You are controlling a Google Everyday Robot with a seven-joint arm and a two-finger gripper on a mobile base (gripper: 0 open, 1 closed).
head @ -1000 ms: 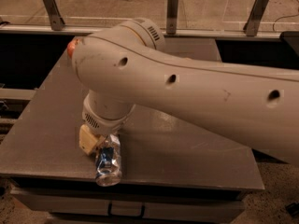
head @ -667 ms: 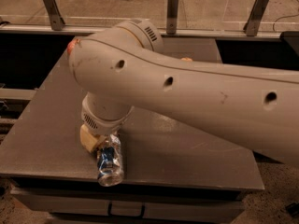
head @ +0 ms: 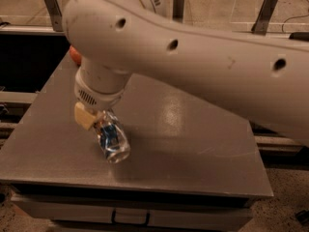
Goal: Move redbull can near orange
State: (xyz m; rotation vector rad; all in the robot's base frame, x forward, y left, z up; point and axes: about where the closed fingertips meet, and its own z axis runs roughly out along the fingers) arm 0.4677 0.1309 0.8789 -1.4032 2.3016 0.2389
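The redbull can (head: 112, 140), silver and blue, hangs tilted with its open end toward the camera, just above the grey table (head: 193, 144) near the front left. My gripper (head: 98, 123) sits under the big white arm (head: 193, 52) and is shut on the can's upper end; one tan finger pad (head: 83, 116) shows on its left. A sliver of a round orange-red fruit (head: 74, 55) peeks out behind the arm at the table's far left; I cannot tell whether it is the orange or an apple.
The arm hides most of the table's back half. The table's front edge (head: 135, 187) lies close below the can, with a drawer handle (head: 130, 219) under it. Metal railing posts (head: 264, 8) stand behind the table.
The gripper and the can have moved away from the front edge and slightly up, toward the back left. The can is now raised and tilted more.
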